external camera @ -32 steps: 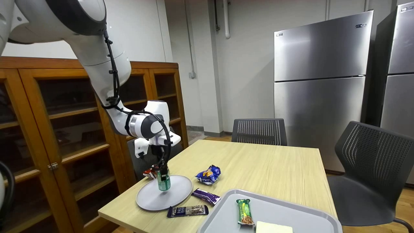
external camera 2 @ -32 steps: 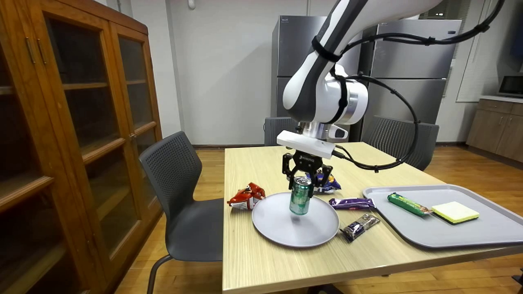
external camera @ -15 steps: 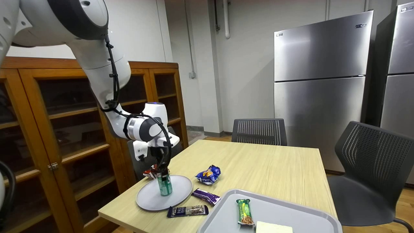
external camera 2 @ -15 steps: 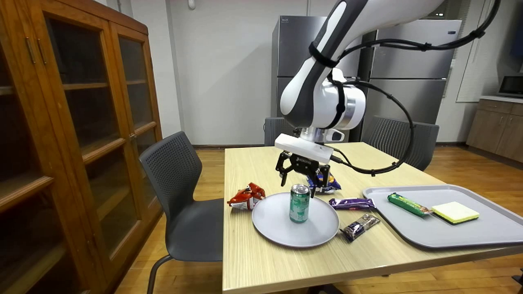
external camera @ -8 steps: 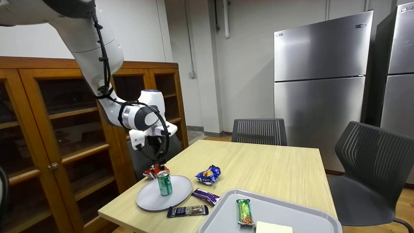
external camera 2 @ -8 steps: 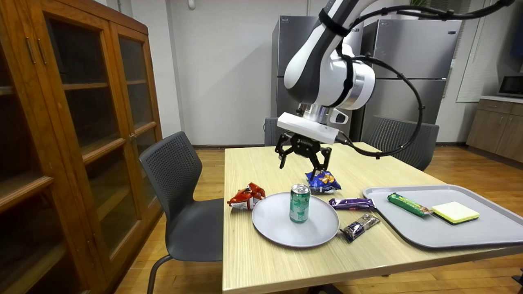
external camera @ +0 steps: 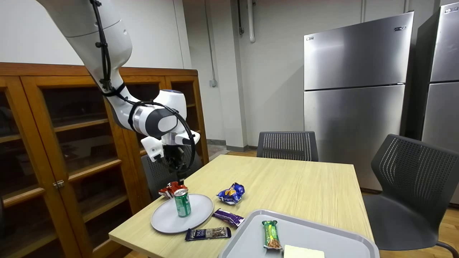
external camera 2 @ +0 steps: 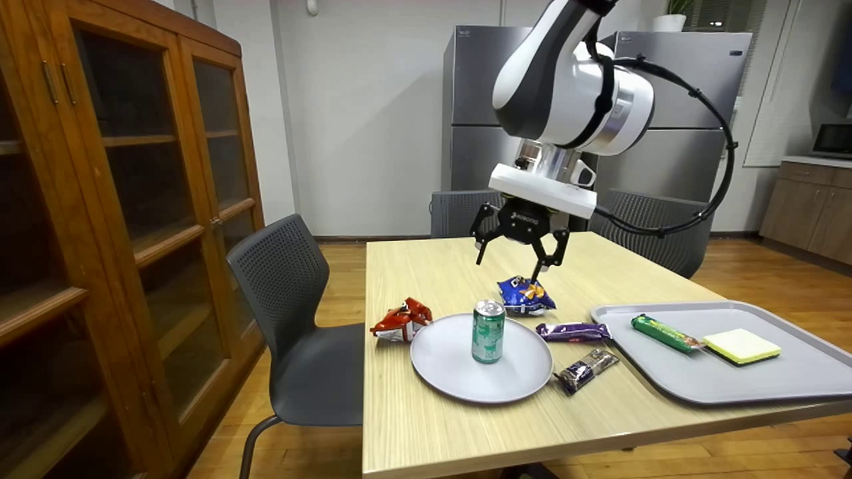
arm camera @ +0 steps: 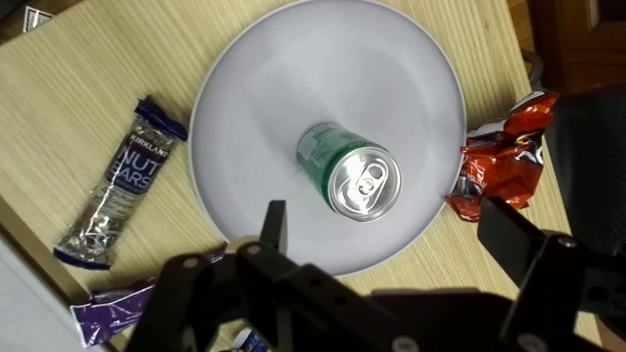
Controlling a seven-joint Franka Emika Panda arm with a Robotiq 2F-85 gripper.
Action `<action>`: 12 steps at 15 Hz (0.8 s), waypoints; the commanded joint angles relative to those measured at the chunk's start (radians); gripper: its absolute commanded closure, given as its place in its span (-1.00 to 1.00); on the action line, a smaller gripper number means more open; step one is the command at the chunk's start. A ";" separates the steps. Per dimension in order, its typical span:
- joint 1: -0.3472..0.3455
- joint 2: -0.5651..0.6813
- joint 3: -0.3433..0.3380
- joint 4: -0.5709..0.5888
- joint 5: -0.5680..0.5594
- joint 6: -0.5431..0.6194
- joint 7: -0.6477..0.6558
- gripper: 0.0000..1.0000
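Jaws: black, spread wide apart, raised above the counter [external camera 2: 426,266]; can [external camera 2: 488,332] below, apart from both tips. Mounting: white and dark-grey arm [external camera 2: 579,100], black cable [external camera 2: 731,145] looped beside.

Can: green, silver lid with pull tab, upright, standing near the middle of the plate [external camera 2: 452,379].

Plate: round, pale grey, low-rimmed, flat on the counter.

Red packet [arm camera: 503,164]: glossy, crumpled, at the plate's rim in wrist view; contact with the rim not certain.

Blue packet [external camera 2: 522,299]: crumpled, with orange motif; top edge partly hidden by one tip of the jaws in an exterior view.

Purple wrapper [external camera 2: 574,332]: bar-shaped, lying between plate and tray [external camera 2: 765,379] in both exterior views.

Nut bar [arm camera: 120,186]: navy and clear wrapping, lettered "Kirkland Nut Bars", one end just beside the plate.

Tray: large, grey, round-cornered, with raised lip. Contents: green-wrapped bar [external camera 2: 665,332] and pale yellow block [external camera 2: 742,344], dark beneath, just beside one another.

Chairs [external camera: 416,175]: dark grey, perforated backs, ranged about the counter.

Cabinet [external camera 2: 183,133]: brown wood, glazed doors, shelves behind the glass.

Refrigerators [external camera: 355,107]: two, steel-fronted, past the counter in both exterior views.

Beyond, in an exterior view: potted plant [external camera 2: 669,24] atop one refrigerator; dark appliance [external camera 2: 832,141], type too small to tell, on a wood-fronted unit [external camera 2: 802,199]. Pale wall [external camera 2: 359,120] behind.
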State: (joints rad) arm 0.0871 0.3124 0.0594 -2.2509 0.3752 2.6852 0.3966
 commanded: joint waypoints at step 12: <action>-0.090 -0.144 -0.089 -0.136 -0.194 -0.246 -0.203 -1.00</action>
State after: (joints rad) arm -0.0084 0.1971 -0.0070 -2.3580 0.2714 2.4550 0.1723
